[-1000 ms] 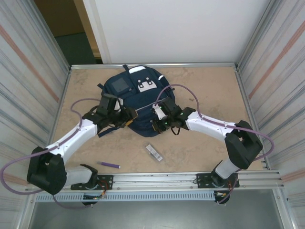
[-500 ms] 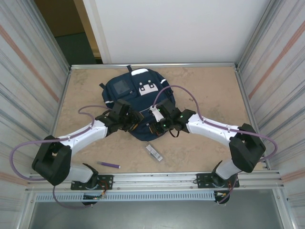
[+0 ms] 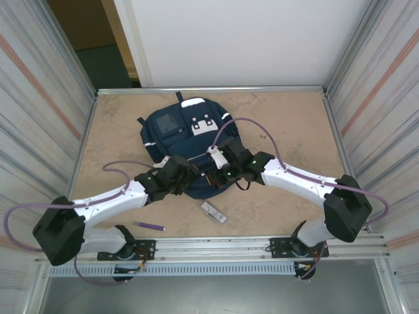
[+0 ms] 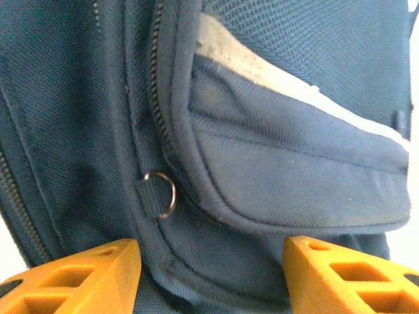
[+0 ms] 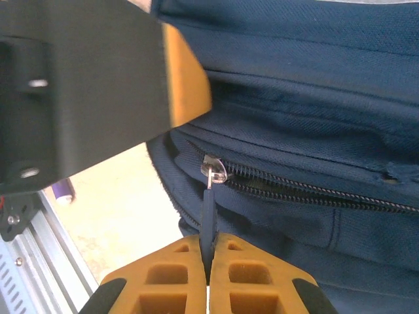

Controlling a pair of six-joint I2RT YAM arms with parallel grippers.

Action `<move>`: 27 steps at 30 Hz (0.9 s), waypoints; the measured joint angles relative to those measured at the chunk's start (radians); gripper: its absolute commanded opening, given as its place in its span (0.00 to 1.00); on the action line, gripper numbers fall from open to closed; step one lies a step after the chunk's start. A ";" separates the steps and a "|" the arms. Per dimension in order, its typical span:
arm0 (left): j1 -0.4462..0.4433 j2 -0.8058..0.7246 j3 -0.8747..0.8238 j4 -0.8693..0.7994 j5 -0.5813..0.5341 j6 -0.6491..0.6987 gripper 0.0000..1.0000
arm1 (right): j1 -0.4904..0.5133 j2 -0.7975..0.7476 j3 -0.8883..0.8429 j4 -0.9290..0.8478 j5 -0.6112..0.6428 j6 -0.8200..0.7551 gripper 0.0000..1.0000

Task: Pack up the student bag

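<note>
Where right gripper [image 5: 208,247] clenches: dark zipper pull [image 5: 208,212], lower centre; zip track [image 5: 314,190] runs rightward;
Left gripper [image 4: 209,252]: released, straddling large navy-blue fabric backpack [image 4: 294,176]

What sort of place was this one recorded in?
Probably a purpose-built robot test cell, not a home: striped side walls enclose a tan tabletop, and two white arms are bolted to an aluminium rail at its near edge.

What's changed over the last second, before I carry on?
The left tool swung from the left side of the student bag toward its near edge, jaws open over the fabric. The bag shifted slightly. The right tool stayed shut on the zipper pull; the purple pen has not moved, the small packet only slightly.
</note>
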 measured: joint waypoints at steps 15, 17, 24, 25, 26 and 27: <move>0.164 0.081 0.111 0.025 0.167 0.147 0.00 | -0.029 -0.020 -0.003 0.002 0.094 -0.007 0.00; 0.236 0.088 0.123 0.018 0.255 0.205 0.00 | -0.080 -0.037 -0.016 0.005 0.094 -0.006 0.00; 0.433 0.261 0.244 -0.078 0.541 0.469 0.00 | -0.161 -0.056 -0.065 0.028 0.070 -0.002 0.00; 0.455 0.295 0.278 -0.108 0.576 0.510 0.00 | -0.155 -0.056 -0.065 0.037 0.064 -0.001 0.00; 0.477 0.329 0.314 -0.136 0.608 0.553 0.00 | -0.149 -0.055 -0.065 0.047 0.062 0.002 0.00; 0.492 0.349 0.338 -0.154 0.625 0.584 0.00 | -0.144 -0.052 -0.065 0.053 0.063 0.003 0.00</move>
